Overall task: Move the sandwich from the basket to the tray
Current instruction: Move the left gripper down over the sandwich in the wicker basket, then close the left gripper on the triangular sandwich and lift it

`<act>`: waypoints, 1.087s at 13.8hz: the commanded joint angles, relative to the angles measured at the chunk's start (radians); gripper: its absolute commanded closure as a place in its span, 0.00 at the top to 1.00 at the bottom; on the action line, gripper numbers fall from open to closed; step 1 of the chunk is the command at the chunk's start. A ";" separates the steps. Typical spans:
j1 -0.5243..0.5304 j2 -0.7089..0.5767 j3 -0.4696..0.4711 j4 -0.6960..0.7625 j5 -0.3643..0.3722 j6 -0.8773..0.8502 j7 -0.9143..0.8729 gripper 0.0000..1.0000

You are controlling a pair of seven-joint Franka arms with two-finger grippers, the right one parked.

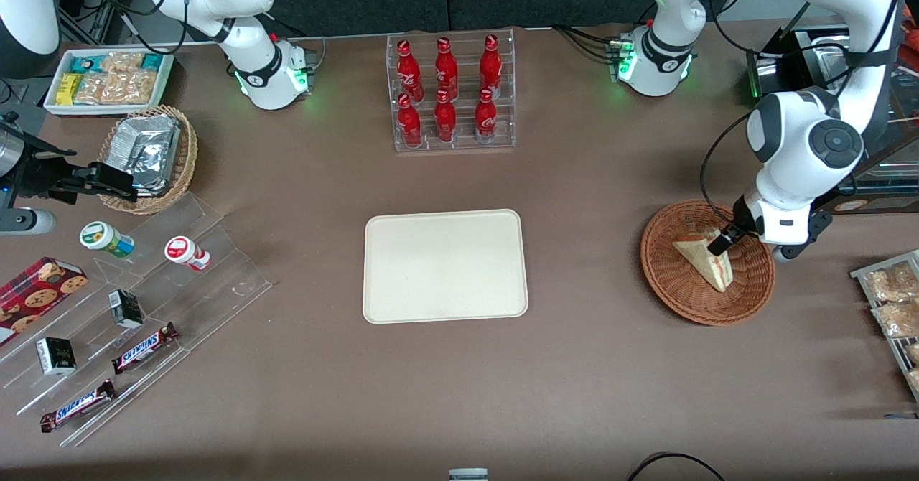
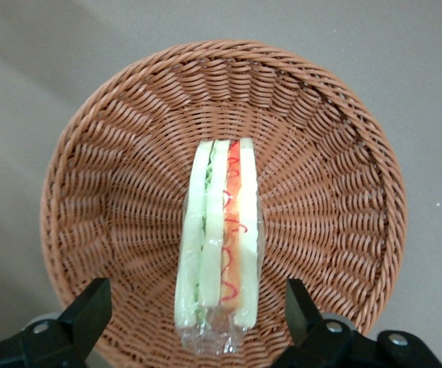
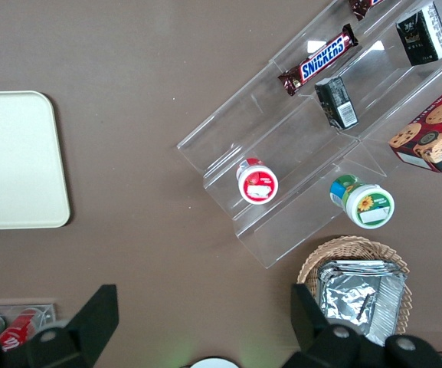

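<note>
The transfer had not yet started: the sandwich (image 1: 705, 257) lay inside the basket (image 1: 675, 294) toward the working arm's end of the counter (image 1: 589, 380), and the tray (image 1: 445, 265) at mid-counter carried nothing. In the left wrist view the end effector (image 2: 198, 318) hung directly above the sandwich (image 2: 219, 253), its two fingers spread wide, one on each side of the wedge and touching neither face, so it gripped nothing. The cut edge faced the wrist camera, showing pale bread with green and red-orange layers under a clear wrap. Judged from this, the approach was not yet complete; closing on the wedge, lifting it clear of the basket (image 2: 343, 138) rim, carrying it to the tray and releasing it all remained. As for legible writing, the two chocolate bars (image 1: 143, 347) on the clear stand nearest the front camera, toward the parked arm's end, read "SNICKERS". Farther from the camera, the red bottles (image 1: 446, 93) in the clear rack carried white script too small to read with certainty. No writing could be made out on the sandwich wrap.
</note>
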State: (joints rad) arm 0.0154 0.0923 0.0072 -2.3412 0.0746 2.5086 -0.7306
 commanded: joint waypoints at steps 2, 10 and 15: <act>0.000 0.001 -0.003 -0.043 -0.007 0.087 -0.040 1.00; -0.009 0.073 -0.007 -0.072 -0.009 0.182 -0.040 1.00; -0.011 0.081 -0.009 -0.070 -0.009 0.182 -0.059 0.54</act>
State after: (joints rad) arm 0.0089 0.1786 0.0001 -2.4040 0.0736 2.6740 -0.7621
